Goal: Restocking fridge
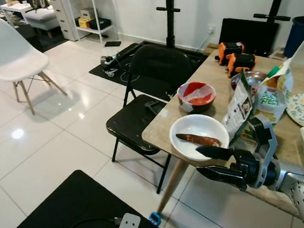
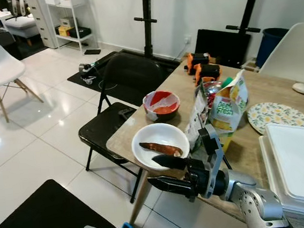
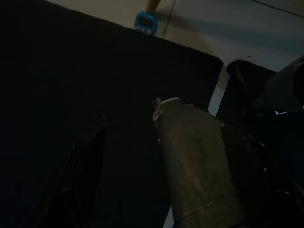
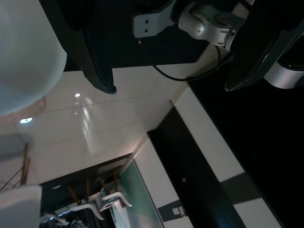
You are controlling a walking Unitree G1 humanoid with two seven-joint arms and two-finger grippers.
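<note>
Lower right of the frame, the right gripper (image 1: 209, 162) hovers released, fingers spread, just beside the white bowl (image 1: 199, 136) holding a sweet potato (image 1: 198, 139) at the counter (image 1: 213, 81) edge.

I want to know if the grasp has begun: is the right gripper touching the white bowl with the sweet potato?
Cannot tell. In both eye views the right gripper, jaws open, overlaps the white bowl's near rim, but no contact or gap shows plainly.

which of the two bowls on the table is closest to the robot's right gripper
The white bowl holding a sweet potato, at the table's near edge beside the open right gripper. The red bowl sits farther back.
</note>
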